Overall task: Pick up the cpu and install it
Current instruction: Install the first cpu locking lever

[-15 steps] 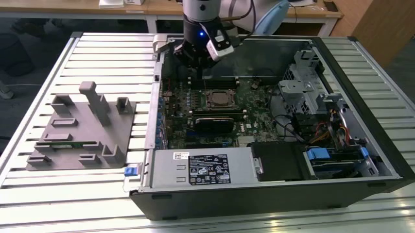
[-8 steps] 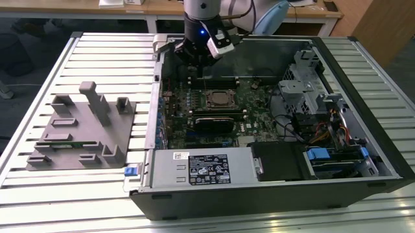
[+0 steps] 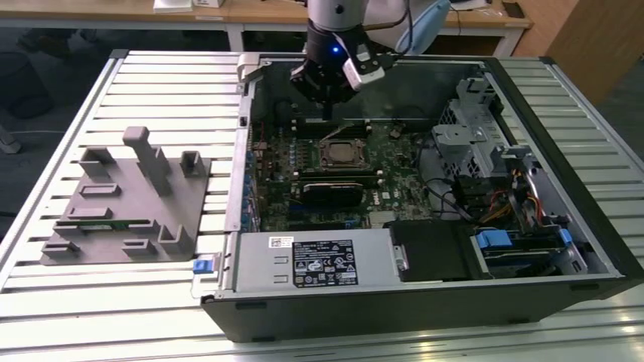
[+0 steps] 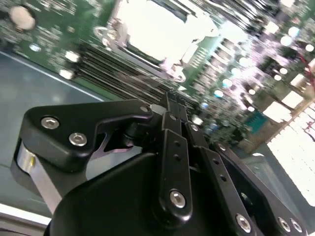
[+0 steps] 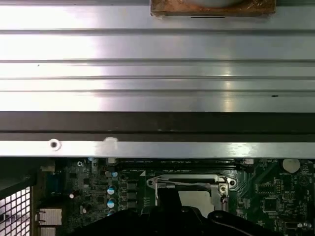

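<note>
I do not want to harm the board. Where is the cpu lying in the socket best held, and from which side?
The cpu lies flat with its silvery top up, inside the socket frame. The frame closes it in on the sides, so coming from straight above seems best. Set the fingers on two opposite edges of its thin rim, not on the top.

The open computer case point(image 3: 563, 249) lies on its side on the slatted table point(image 3: 60, 302). The motherboard point(image 3: 403, 177) sits inside the case, with the CPU socket point(image 3: 340, 153) on it near the case's far wall. The gripper point(image 3: 328, 111) hangs inside the case, just beyond the socket. The power supply point(image 3: 317, 260) fills the case's near edge, and the drive cage point(image 3: 483, 136) stands toward the exterior view's right. Outside the case, toward the exterior view's left, the parts tray point(image 3: 116, 219) rests on the table.
</note>
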You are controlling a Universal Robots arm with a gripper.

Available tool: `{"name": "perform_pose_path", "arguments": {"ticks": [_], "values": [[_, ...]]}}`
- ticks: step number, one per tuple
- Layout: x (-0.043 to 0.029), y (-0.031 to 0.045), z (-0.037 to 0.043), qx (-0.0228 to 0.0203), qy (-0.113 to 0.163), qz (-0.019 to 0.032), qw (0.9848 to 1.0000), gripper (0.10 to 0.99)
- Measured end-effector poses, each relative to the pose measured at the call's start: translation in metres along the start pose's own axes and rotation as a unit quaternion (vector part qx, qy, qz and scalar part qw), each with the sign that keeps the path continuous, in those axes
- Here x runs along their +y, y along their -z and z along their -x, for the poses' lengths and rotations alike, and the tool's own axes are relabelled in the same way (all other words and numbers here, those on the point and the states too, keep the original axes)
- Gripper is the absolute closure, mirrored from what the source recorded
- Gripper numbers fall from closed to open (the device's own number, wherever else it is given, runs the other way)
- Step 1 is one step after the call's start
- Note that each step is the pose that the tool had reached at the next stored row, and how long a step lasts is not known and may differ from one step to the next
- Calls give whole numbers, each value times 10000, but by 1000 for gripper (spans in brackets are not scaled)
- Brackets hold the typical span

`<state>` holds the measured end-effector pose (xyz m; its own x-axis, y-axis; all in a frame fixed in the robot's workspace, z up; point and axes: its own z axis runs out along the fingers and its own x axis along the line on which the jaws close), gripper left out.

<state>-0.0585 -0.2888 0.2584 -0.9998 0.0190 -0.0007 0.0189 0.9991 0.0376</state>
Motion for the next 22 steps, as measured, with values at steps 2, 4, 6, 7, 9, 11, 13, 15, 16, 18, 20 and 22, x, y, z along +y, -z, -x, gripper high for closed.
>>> {"name": "perform_pose_path", "arguments": {"ticks": [2,4,6,7,9,11,13,15,16,18,20,22], "values": [[2,-12,74,0,0,2,10000,980],[0,-20,88,3,0,100,10000,980],[-12,-29,90,4,-1,212,9998,980],[-16,-33,90,3,-2,217,9998,980],[-22,-39,90,3,-2,217,9998,980],[-28,-44,90,4,-3,216,9998,980],[-38,-51,90,4,-2,216,9998,980],[-61,-60,91,5,-2,215,9998,980],[-73,-68,91,4,-2,216,9998,980],[-78,-82,91,3,-2,217,9998,980],[-78,-90,91,4,-3,216,9998,980],[-79,-96,92,4,-2,216,9998,980]]}}
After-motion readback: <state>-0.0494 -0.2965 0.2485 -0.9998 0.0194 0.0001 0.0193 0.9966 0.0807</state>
